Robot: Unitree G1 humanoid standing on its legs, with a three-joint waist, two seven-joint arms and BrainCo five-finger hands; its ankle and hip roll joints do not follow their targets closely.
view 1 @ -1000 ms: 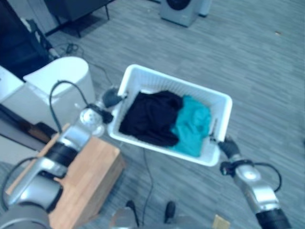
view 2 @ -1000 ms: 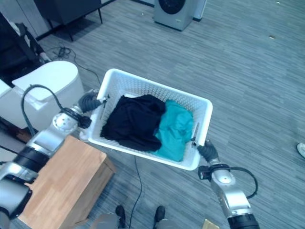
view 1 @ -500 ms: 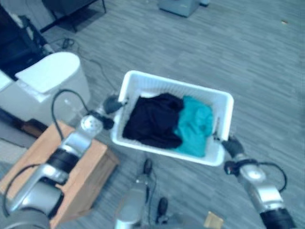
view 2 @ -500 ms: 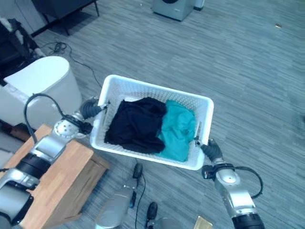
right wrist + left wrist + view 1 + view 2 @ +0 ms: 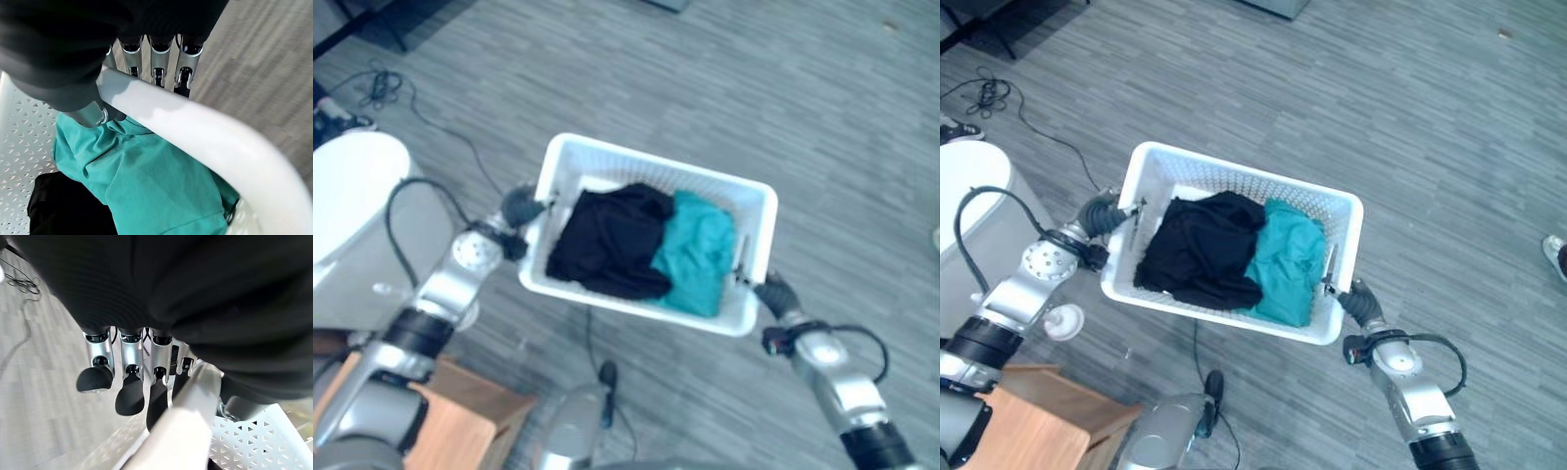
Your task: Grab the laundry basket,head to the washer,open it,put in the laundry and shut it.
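Both eye views look steeply down from the head at the grey floor (image 5: 1449, 147), sharing the white basket (image 5: 1234, 182) at mid-frame, shifted slightly sideways between them. The left wrist view sits very close behind its own fingers (image 5: 129, 391) at the basket rim. The right wrist view looks past its fingers (image 5: 159, 66) into the basket, very near

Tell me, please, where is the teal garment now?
The teal garment lies inside the white laundry basket, at the end nearest the right hand, touching the black garment on its other side.
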